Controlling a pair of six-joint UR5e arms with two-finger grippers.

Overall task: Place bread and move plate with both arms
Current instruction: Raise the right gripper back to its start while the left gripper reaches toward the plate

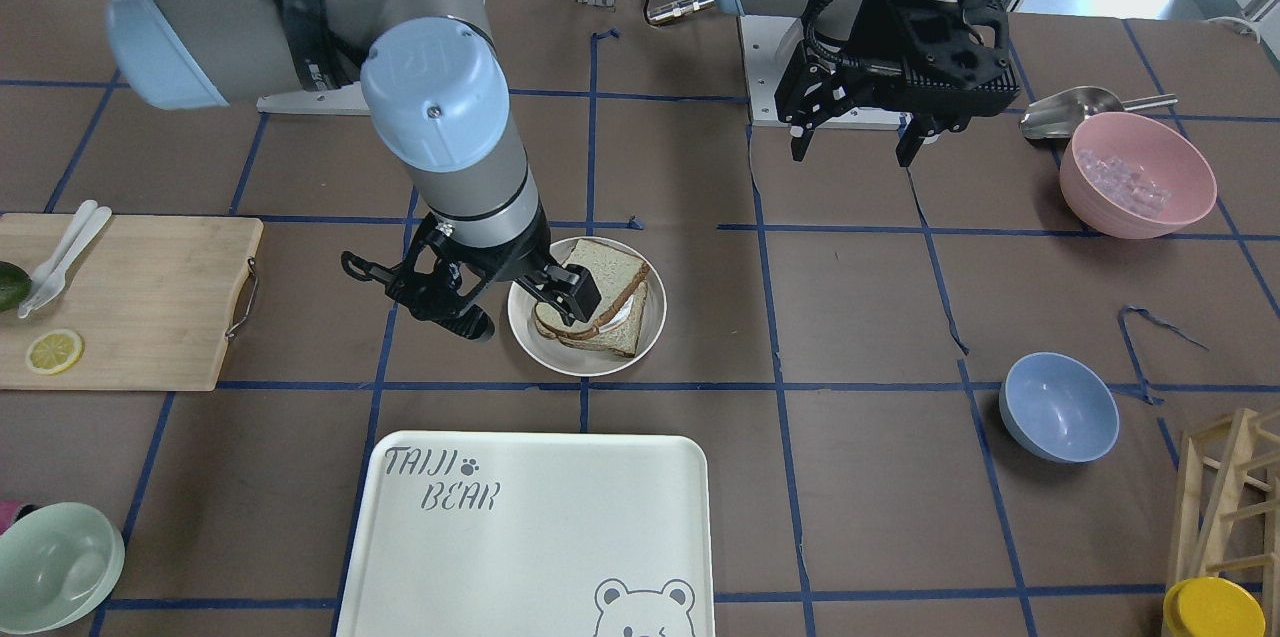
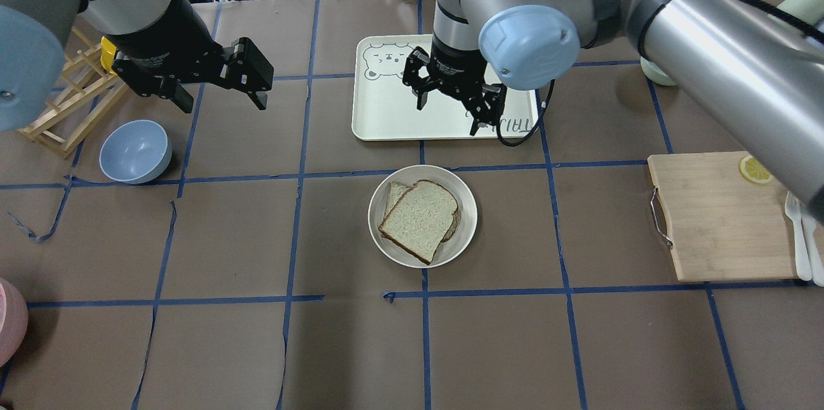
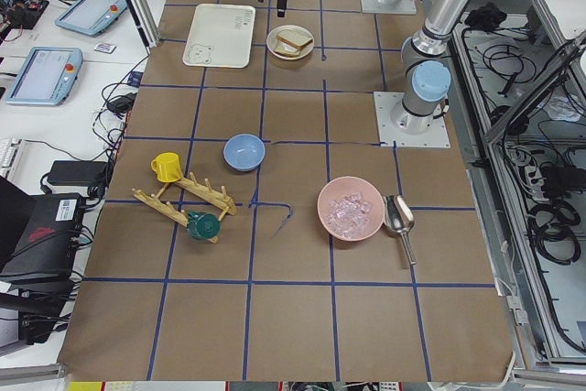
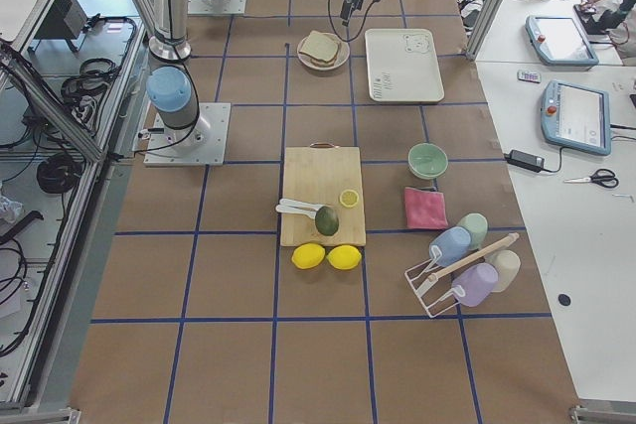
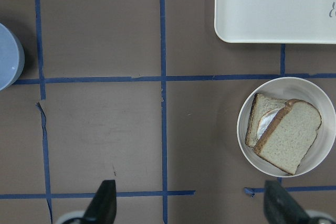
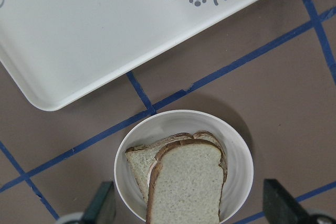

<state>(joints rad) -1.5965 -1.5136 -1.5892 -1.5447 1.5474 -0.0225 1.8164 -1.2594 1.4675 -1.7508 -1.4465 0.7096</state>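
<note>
The bread (image 2: 418, 220), a speckled wheat slice with a dark crust, lies on the round cream plate (image 2: 468, 204), on top of a paler slice with egg (image 5: 265, 124). My right gripper (image 2: 449, 115) is open and empty. It hangs above the near edge of the tray, just beyond the plate. In the right wrist view the bread (image 6: 186, 182) and plate (image 6: 178, 121) lie below its spread fingers. My left gripper (image 2: 222, 98) is open and empty, high over the table's left part. The plate (image 5: 273, 85) shows at the right of its wrist view.
The "TAIJI BEAR" tray (image 2: 386, 107) lies just beyond the plate. A blue bowl (image 2: 135, 151) and a wooden rack (image 2: 71, 101) are at the left. A cutting board (image 2: 721, 217) with a lemon slice is at the right. A pink bowl (image 1: 1138, 174) stands near the left arm's base.
</note>
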